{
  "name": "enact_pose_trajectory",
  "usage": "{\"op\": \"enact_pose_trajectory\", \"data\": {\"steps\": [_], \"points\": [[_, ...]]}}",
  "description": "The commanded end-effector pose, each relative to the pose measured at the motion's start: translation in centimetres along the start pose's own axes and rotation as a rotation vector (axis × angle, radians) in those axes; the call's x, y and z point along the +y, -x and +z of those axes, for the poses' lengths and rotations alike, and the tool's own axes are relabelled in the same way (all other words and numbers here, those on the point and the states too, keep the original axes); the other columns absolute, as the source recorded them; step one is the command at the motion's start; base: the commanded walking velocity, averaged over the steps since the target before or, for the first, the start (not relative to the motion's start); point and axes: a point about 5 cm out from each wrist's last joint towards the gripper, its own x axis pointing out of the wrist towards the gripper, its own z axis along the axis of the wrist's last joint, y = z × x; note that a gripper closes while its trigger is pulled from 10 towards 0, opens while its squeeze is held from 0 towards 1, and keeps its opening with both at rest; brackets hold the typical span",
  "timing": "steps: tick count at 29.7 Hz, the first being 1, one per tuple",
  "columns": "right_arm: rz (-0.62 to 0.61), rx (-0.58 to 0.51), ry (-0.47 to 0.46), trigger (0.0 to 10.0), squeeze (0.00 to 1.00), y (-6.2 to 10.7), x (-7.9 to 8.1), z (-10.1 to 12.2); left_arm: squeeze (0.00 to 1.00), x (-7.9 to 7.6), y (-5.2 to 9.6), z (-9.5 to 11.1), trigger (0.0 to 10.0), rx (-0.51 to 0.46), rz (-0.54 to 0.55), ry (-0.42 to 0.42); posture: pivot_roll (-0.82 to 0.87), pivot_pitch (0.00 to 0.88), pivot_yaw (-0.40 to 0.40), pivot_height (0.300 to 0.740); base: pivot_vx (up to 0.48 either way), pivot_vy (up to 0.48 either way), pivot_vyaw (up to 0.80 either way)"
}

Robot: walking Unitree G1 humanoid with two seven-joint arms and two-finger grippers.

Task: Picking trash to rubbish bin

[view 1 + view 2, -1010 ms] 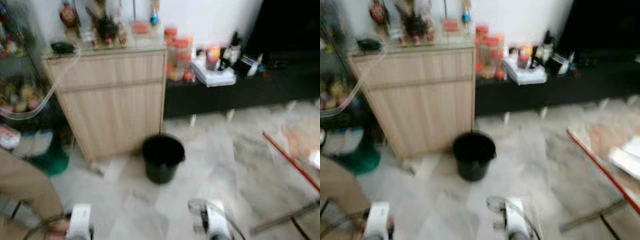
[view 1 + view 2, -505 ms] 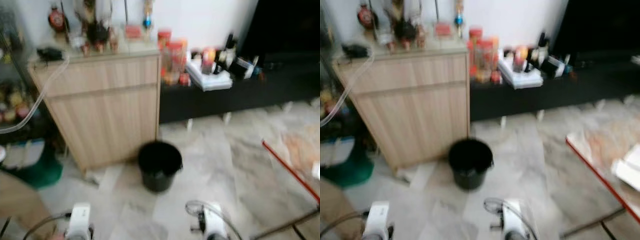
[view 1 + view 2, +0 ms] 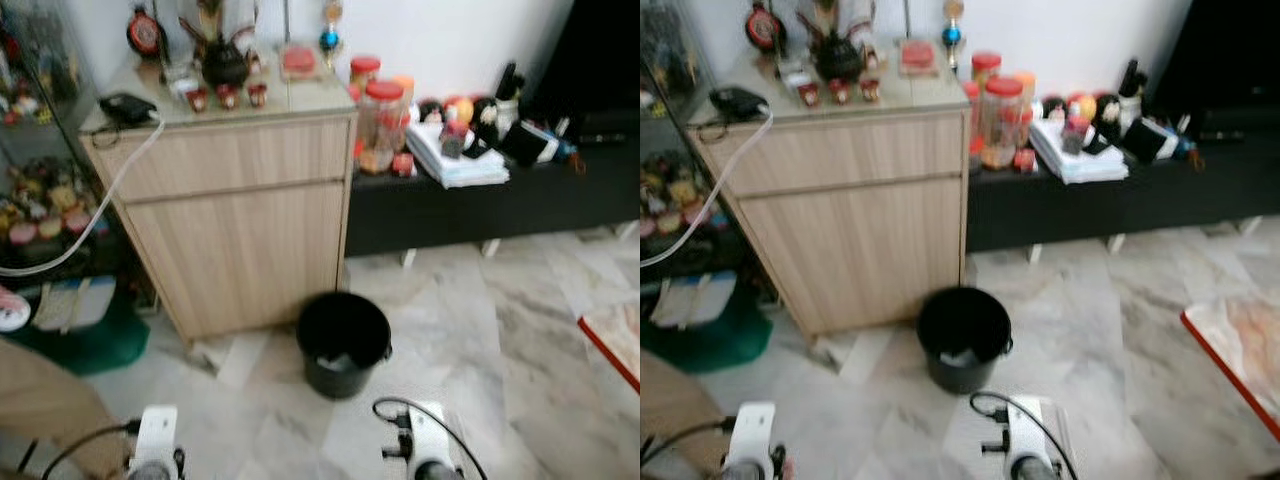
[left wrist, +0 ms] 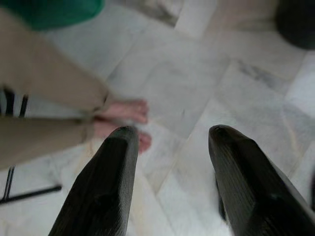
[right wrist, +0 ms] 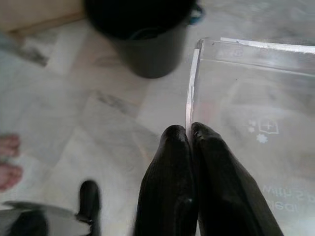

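Left eye view first: I have the black rubbish bin point(image 3: 343, 342) standing on the marble floor point(image 3: 470, 330), just beside the lower front corner of the wooden cabinet point(image 3: 240, 240), with something pale already lying in its bottom. Both white arms sit at the bottom edge, the left arm point(image 3: 152, 450) and the right arm point(image 3: 428, 455), and a person's trouser leg point(image 3: 45, 410) fills the left corner. A red-edged table point(image 3: 612, 342) pokes in at the right edge.

Right eye view shows the same layout, the bin ahead of my right arm and near it.

Left wrist view: the left gripper point(image 4: 167, 147) hangs with its fingers spread wide and nothing between them. A person's bare feet point(image 4: 125, 120) rest on the floor right beyond the fingertips.

Right wrist view: the right gripper point(image 5: 189, 132) is pinched narrow on the edge of a clear plastic container point(image 5: 251, 118), the trash I am carrying. The bin sits beyond it, not yet under the container.

My worries: the grip is only on a thin slippery edge, so I judge the container could swing or slip out while I walk. It looks wide against the bin's mouth, so a release from off-centre could catch the rim and tip it onto the floor. The feet are close to my left side.
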Motion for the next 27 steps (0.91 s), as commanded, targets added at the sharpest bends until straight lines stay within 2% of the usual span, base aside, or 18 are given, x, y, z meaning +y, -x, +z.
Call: {"op": "enact_pose_trajectory", "data": {"steps": [1,16,24,27], "points": [[-0.021,0.000,-0.018,10.0,0.00,-0.03,-0.40,0.15,0.00,-0.16,0.04,-0.27,10.0,0.010,-0.006,0.000,-0.01,0.013,-0.006,0.740,0.330,0.000,0.00],[-0.017,0.005,-0.022,10.0,0.00,0.01,-0.18,-0.06,0.00,0.08,-0.04,0.12,10.0,0.001,-0.004,-0.006,-0.01,0.000,0.005,0.740,0.329,0.000,0.00],[-0.003,0.001,0.025,10.0,0.00,-0.04,-0.07,0.13,0.00,-0.01,-0.05,0.19,10.0,-0.002,-0.008,-0.010,-0.01,0.000,0.005,0.740,0.330,0.000,0.00],[-0.017,-0.005,0.016,10.0,0.00,-0.05,-0.57,0.33,0.00,-0.05,-0.05,0.18,10.0,-0.001,-0.009,-0.009,-0.01,0.000,0.003,0.740,0.330,0.000,0.00]]}}
